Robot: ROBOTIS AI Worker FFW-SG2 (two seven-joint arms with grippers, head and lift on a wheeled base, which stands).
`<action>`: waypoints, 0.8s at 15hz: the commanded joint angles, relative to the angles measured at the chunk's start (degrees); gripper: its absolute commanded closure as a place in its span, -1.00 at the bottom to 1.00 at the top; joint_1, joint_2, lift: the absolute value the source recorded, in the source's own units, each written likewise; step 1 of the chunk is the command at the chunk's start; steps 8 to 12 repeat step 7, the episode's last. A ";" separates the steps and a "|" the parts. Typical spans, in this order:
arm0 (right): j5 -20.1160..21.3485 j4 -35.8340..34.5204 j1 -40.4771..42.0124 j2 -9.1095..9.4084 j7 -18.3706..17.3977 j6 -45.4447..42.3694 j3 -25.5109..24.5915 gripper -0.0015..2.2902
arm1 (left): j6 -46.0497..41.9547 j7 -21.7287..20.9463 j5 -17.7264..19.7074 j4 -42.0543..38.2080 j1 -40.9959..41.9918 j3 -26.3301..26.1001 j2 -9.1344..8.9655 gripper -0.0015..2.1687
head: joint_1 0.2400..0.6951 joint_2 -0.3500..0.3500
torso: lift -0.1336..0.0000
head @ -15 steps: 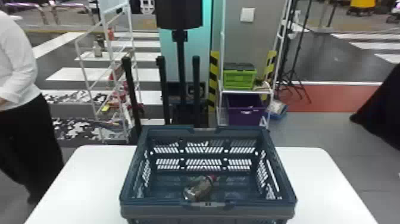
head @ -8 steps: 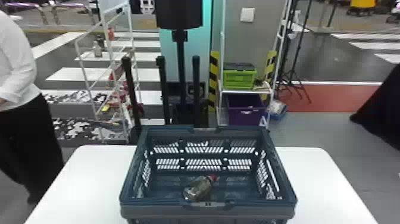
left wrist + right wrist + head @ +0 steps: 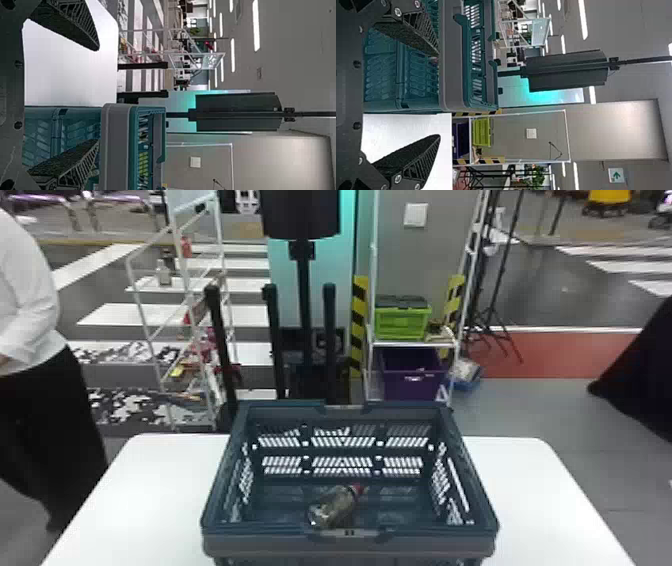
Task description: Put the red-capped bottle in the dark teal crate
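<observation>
Dark teal crate (image 3: pixel 348 542), white table (image 3: pixel 545 490), lime-green bin (image 3: pixel 401 322), purple bin (image 3: pixel 412 375), yellow-and-black striped post (image 3: pixel 358 325)

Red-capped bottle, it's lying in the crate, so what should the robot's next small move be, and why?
Probably just ease both arms back from the dark teal crate, leaving the red-capped bottle alone: it already lies on its side inside, and the left pincer and right pincer are both open and empty.

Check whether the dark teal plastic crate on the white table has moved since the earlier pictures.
No. In the head view, the dark teal crate has shifted neither way: its rim keeps the same place against the white table's far edge.
</observation>
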 commanded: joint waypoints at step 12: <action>0.18 -0.02 -0.29 0.00 -0.03 0.38 0.42 -0.87 | -1.59 -0.17 0.03 0.21 0.43 0.37 0.09 -0.95 | 0.14 0.00 | 1.00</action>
